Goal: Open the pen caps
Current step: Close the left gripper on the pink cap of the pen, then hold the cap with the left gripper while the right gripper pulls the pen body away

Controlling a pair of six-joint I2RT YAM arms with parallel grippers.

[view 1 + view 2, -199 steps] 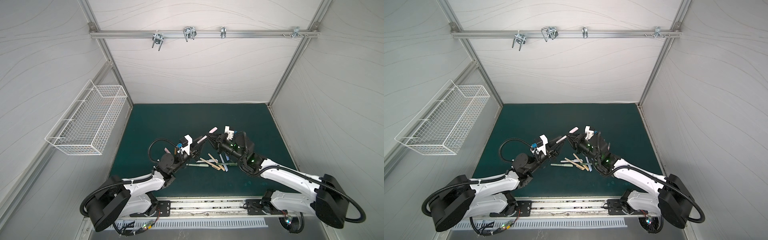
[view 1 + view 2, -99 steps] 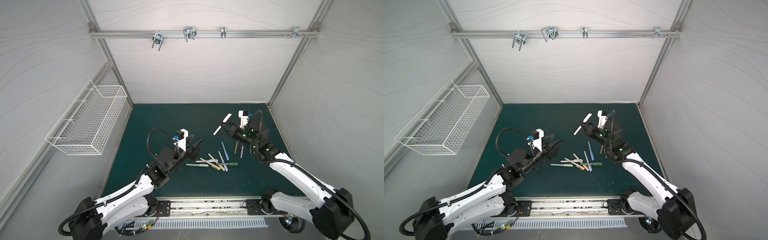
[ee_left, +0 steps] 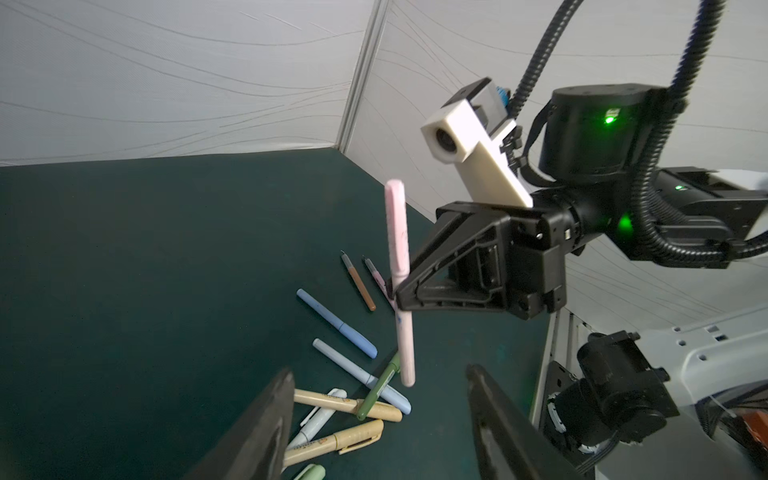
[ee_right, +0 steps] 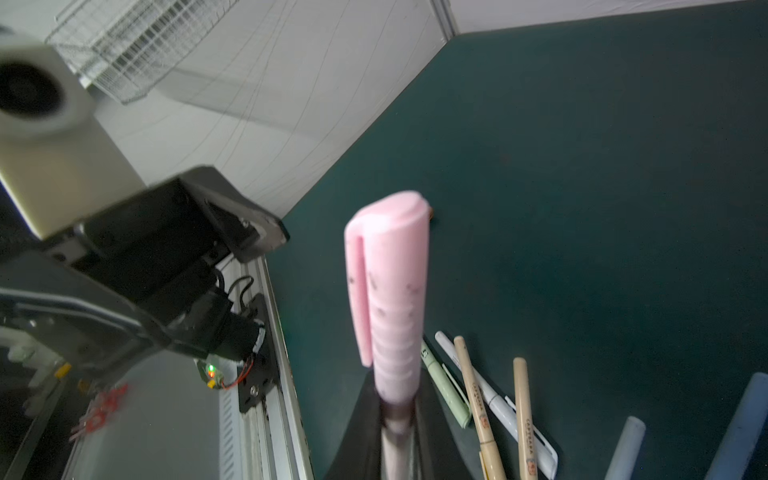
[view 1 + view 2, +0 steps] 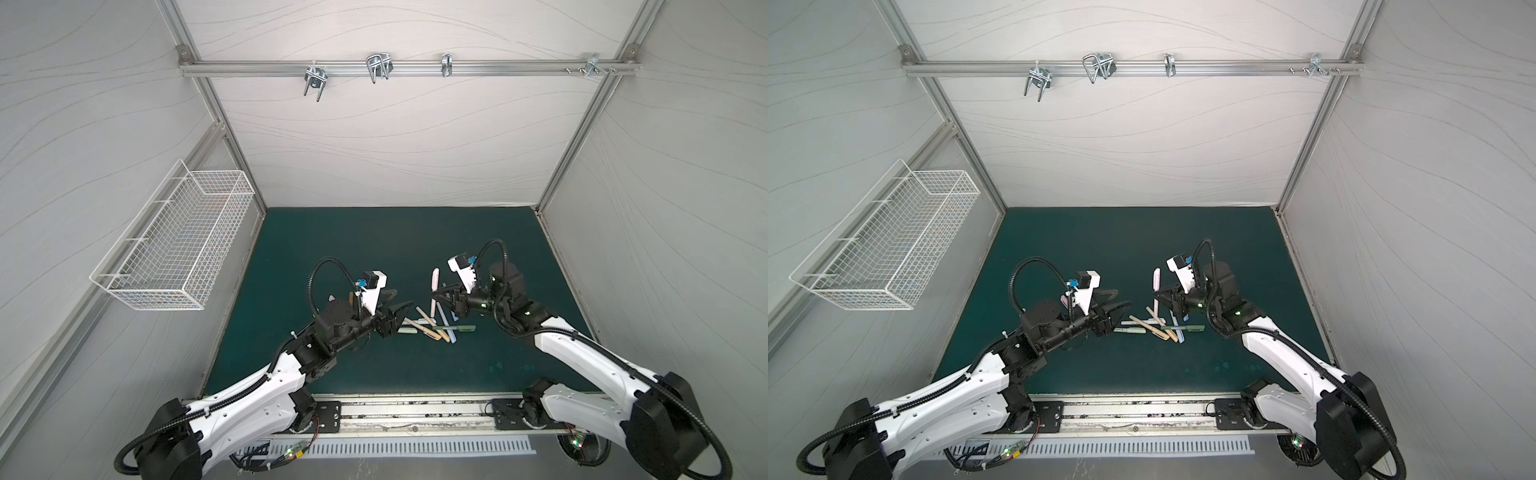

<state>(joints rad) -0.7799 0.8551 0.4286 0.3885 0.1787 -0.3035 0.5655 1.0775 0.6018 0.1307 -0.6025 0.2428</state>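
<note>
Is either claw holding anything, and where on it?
Right gripper pinches the slim pink plastic pen on its barrel, below the cap; left gripper holds nothing.

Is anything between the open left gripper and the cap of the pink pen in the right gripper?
Nothing visible. Only air separates the left gripper from the cap of the pink pen in the right gripper; other pens lie lower, on the mat.

White arm shells [image 5: 266,390], black joints [image 5: 336,322] — ribbed black cables [image 3: 543,48], green lights [image 3: 609,119].
</note>
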